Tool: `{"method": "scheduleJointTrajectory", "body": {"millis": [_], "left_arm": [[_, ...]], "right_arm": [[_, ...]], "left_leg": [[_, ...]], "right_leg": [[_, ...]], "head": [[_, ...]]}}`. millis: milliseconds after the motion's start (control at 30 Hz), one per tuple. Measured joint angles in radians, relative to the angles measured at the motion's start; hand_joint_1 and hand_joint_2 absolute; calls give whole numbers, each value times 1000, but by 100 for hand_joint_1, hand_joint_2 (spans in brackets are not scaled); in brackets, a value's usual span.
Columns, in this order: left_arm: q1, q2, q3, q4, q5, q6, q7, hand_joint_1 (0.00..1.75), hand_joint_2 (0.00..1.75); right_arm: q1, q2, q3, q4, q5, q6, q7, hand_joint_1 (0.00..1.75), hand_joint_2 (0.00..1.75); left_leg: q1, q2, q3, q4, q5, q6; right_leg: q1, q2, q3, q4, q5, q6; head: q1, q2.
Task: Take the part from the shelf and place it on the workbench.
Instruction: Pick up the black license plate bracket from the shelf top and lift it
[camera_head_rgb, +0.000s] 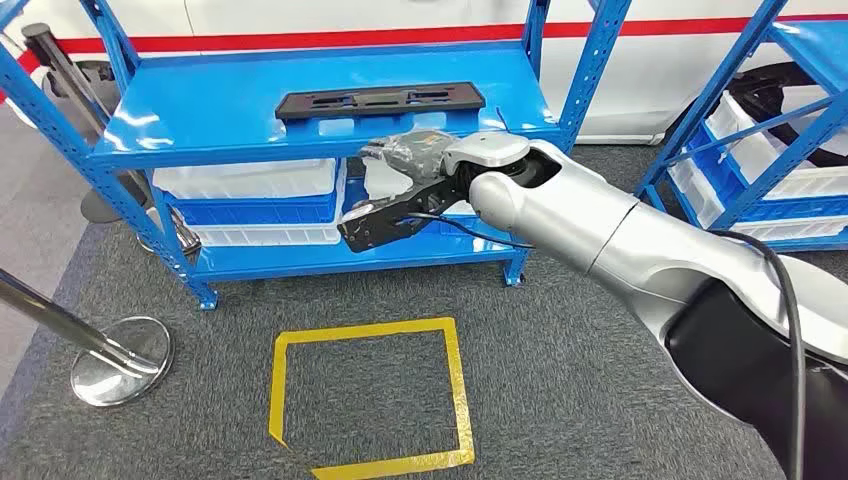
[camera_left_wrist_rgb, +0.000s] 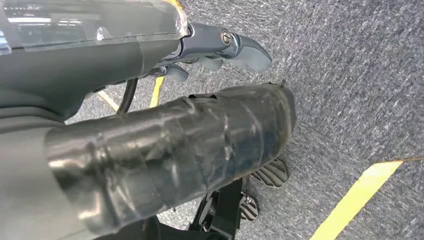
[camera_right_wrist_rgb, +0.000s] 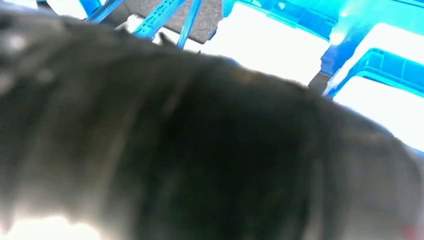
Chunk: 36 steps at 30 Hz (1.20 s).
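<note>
Part (camera_head_rgb: 380, 102) flat near shelf (camera_head_rgb: 200, 110) front edge | right hand (camera_head_rgb: 405, 152) just below | fingers' state unclear

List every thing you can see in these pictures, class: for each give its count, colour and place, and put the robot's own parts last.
Part: one, black, flat on the top shelf.
Shelf unit: one, blue, straight ahead; a second blue one to the right.
Bins: several, white and blue, on the lower shelves of both units.
Tape square: one, yellow, on the grey carpet.
Barrier posts: two, chrome, round bases on the floor at left.
Vehicle body: white with a red stripe, behind the shelves.
Right hand: one, grey and black, raised before the shelf, just below the part, not touching it.
Left hand: one, grey, hanging over the carpet.
</note>
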Motion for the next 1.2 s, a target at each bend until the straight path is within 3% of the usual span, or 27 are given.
{"method": "scheduleJointTrajectory", "body": {"millis": [100,167,267,333,367,467,533,600,667,700,767,833,867,900,967,1000,1033,1133,1200], "left_arm": [[1,0,0,0,-1,0,0,0,0],[1,-1,1,0,-2,0,0,0,0],[1,1,1,0,-2,0,-1,0,0],[2,1,1,0,-1,-2,-2,0,0],[2,1,2,0,0,-2,-2,0,0],[2,2,3,0,0,-3,-6,0,0],[1,2,4,0,0,-3,-7,0,0],[1,2,6,0,0,-3,-7,0,0],[1,1,7,0,-1,-3,-7,0,0],[1,1,8,0,-2,-2,-7,0,0],[1,1,8,0,-3,0,-7,0,0],[1,1,9,0,-4,0,-5,0,0],[1,1,9,0,-4,0,-5,0,0],[1,1,9,0,-4,0,-4,0,0],[1,1,9,0,-5,0,-3,0,0],[0,1,9,0,-5,0,-3,0,0],[0,1,9,0,-5,0,-4,0,0],[0,0,10,0,-5,0,-5,0,0],[0,0,11,0,-5,0,-5,0,0]], "right_arm": [[0,-1,0,0,-1,0,0,0,0],[-2,-3,0,0,-1,0,1,0,0],[-3,-5,0,0,-1,2,1,0,0],[-1,-6,0,0,-1,5,1,0,0],[-1,-6,0,0,-1,6,1,0,0],[-4,-7,0,0,-2,7,1,0,0],[-5,-8,0,0,-2,7,1,0,0],[-5,-9,0,0,-2,8,1,0,0],[-8,-12,0,0,-2,8,1,0,0],[-9,-14,0,0,-2,8,1,0,0],[-9,-18,0,0,-4,8,1,0,0],[-5,-19,0,0,-5,8,1,0,0],[-3,-20,0,0,-5,8,1,0,0],[-3,-21,0,0,-6,8,1,0,0],[-5,-21,0,0,-7,8,2,0,0],[-6,-21,0,-1,-9,8,2,0,0],[-7,-21,0,-1,-10,8,2,0,0],[-8,-22,0,-2,-11,8,2,0,0],[-10,-22,0,-2,-12,8,2,0,0]], "left_leg": [[2,0,-1,-3,0,-11],[4,1,-11,22,-20,-20],[5,2,-83,184,-103,-31],[5,2,-122,263,-120,-34],[5,2,-117,249,-100,-34],[4,2,-32,66,-11,-28],[-1,1,-3,5,-2,-19],[-1,0,0,1,0,-10],[3,2,3,-6,4,2],[6,3,4,-9,6,7],[6,4,4,-10,6,14],[6,4,5,-10,4,15],[6,3,6,-9,4,15],[6,3,7,-9,3,14],[4,1,9,-7,-1,9],[3,1,9,-6,-2,5],[1,0,9,-6,-4,1],[2,1,9,-6,-7,-15],[5,2,-8,36,-36,-23]], "right_leg": [[-1,1,0,-2,2,-6],[-6,0,5,-12,8,-16],[-7,-1,9,-17,10,-26],[-6,-1,9,-15,9,-27],[-6,0,9,-13,8,-27],[-5,1,8,-3,0,-20],[-2,1,4,1,-2,-12],[0,1,4,0,-1,-4],[-1,1,-4,20,-17,5],[-2,1,-19,55,-40,10],[-7,1,-77,177,-100,17],[-12,1,-126,273,-125,21],[-14,0,-128,273,-111,22],[-16,0,-111,232,-79,21],[-16,0,-49,97,-12,14],[-14,0,-24,43,5,11],[-11,1,-11,12,11,8],[-9,2,-4,-5,8,-1],[-14,1,3,-14,11,-14]], "head": [[0,0],[0,0],[0,0],[0,0],[0,0],[0,0],[0,0],[0,0],[0,0],[1,0],[1,0],[1,0],[1,0],[1,0],[1,0],[1,0],[0,0],[0,0],[0,0]]}}
